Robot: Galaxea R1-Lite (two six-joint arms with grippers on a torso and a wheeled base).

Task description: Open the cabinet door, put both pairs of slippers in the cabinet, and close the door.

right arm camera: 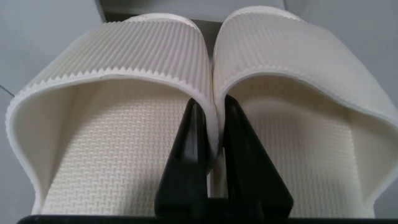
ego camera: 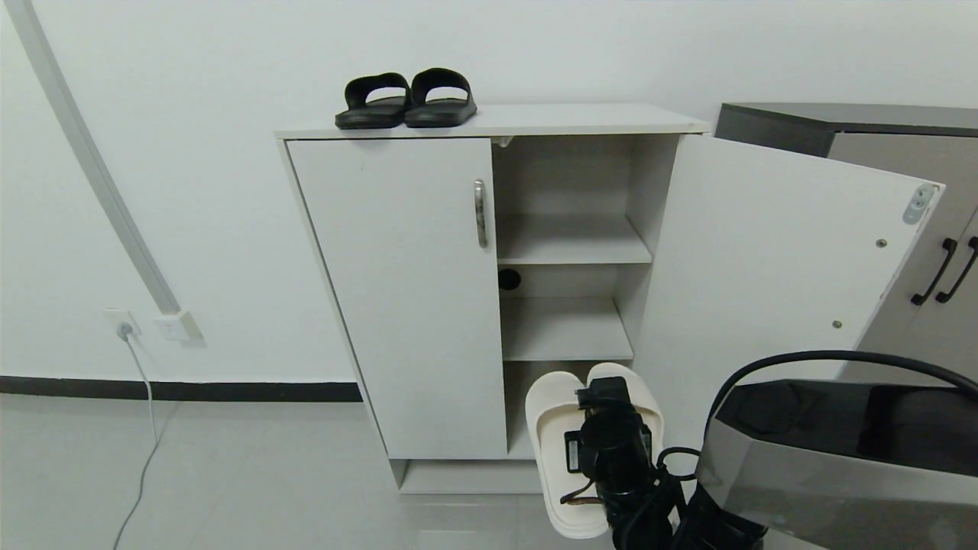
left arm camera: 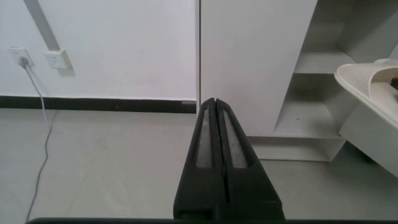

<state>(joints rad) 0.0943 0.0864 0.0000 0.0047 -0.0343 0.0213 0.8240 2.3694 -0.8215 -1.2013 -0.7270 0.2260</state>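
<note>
Two pairs of slippers flank a white cabinet (ego camera: 489, 121) that stands against a pale wall with one door swung wide. Far to the left of the right gripper's fingers, a wall socket (ego camera: 122, 321) feeds a grey cable (ego camera: 145, 451) that trails down onto the floor (ego camera: 252, 473). The left gripper (left arm camera: 214, 109) hangs low over that floor, its fingers (left arm camera: 202, 143) pressed flat together with nothing between them, pointing toward the cabinet's base.

Well above the right gripper's fingers and to their left, the black slippers (ego camera: 406, 99) sit side by side on the cabinet top, touching each other. Below them the left door (ego camera: 397, 290) is shut, its metal handle (ego camera: 480, 214) upright at the inner edge. Straight above the right gripper's fingers lies the open compartment, where an upper shelf (ego camera: 569, 244) and a lower shelf (ego camera: 565, 332) show.

The right gripper (right arm camera: 210, 118) is clamped on the white slippers (right arm camera: 124, 74), its fingers (right arm camera: 186, 143) pinching the two touching inner strap edges so the pair hangs together. The slippers' toes point toward the bottom opening, just in front of it.

To the right of those fingers, the right door (ego camera: 772, 260) stands open. Beyond it is a grey cabinet (ego camera: 901, 153) with dark handles.
</note>
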